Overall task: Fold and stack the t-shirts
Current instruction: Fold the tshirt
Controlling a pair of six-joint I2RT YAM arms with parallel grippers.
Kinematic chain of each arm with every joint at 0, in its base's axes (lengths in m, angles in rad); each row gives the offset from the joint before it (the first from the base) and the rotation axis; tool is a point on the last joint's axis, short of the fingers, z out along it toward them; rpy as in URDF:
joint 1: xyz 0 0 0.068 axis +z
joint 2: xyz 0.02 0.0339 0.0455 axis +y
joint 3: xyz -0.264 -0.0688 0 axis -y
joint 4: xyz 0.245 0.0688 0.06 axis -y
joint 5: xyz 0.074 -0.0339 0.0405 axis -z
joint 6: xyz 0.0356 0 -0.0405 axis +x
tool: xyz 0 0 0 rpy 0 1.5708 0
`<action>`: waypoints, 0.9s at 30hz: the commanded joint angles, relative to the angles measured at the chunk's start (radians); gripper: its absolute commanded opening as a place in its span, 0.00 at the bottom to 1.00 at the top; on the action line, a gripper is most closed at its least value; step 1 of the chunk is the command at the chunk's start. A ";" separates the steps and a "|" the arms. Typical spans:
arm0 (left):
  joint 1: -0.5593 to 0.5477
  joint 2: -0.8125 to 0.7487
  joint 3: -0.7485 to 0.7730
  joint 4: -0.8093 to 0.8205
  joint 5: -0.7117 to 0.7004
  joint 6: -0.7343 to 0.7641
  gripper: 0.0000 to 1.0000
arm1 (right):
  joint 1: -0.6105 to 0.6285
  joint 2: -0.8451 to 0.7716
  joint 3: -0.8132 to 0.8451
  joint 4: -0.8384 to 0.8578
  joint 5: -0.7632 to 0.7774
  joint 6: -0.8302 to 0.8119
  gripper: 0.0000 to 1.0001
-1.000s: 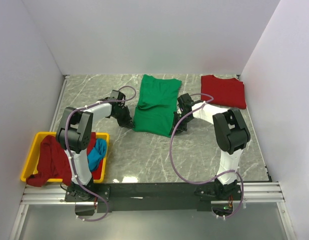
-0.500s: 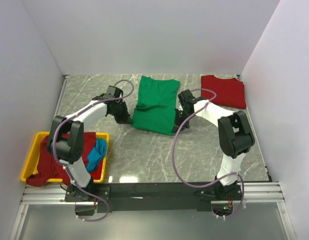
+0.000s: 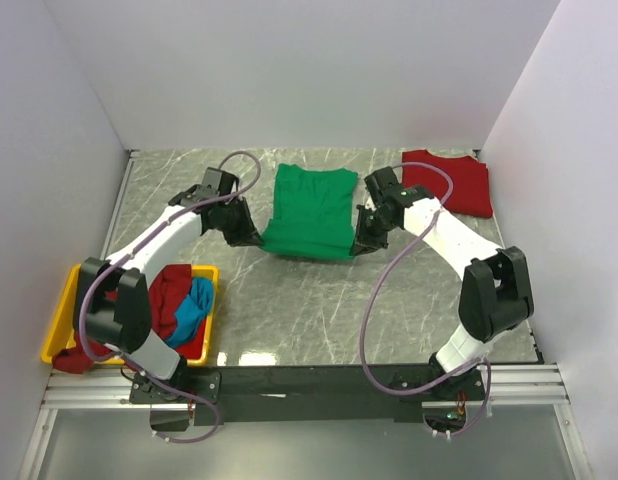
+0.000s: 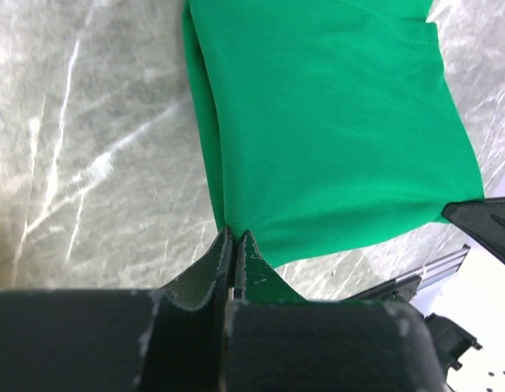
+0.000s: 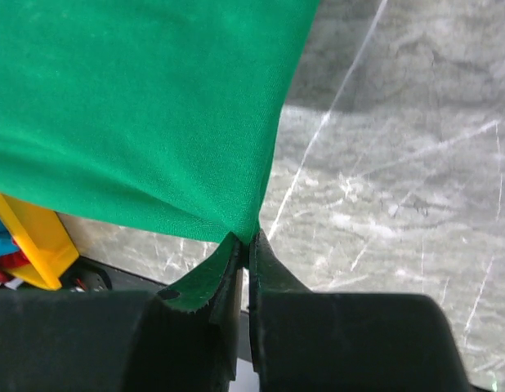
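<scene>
The green t-shirt [image 3: 311, 208] lies mid-worktop [image 3: 289, 300] toward the far edge. The left fingers [image 4: 240, 245] pinch its near-left corner, and the right fingers [image 5: 254, 245] pinch its near-right corner. A red t-shirt [image 3: 449, 182] rests in the far-right corner.

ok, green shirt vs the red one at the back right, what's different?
Colour: the green shirt is bright green, the red shirt plain red.
Grip: the left gripper and right gripper each pinch a near corner of the green shirt; nothing touches the red shirt.
Place: the green shirt is mid-table between the arms, the red shirt at the far right.
Both are on the marble table.
</scene>
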 commanded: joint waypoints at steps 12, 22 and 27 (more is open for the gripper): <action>-0.110 -0.321 -0.068 -0.268 -0.021 -0.082 0.01 | 0.120 -0.311 -0.079 -0.258 0.094 0.043 0.00; -0.136 -0.421 -0.057 -0.309 0.008 -0.164 0.01 | 0.137 -0.437 -0.053 -0.328 0.132 0.135 0.00; -0.135 -0.347 -0.043 -0.309 0.016 -0.124 0.00 | 0.126 -0.383 -0.065 -0.283 0.150 0.138 0.00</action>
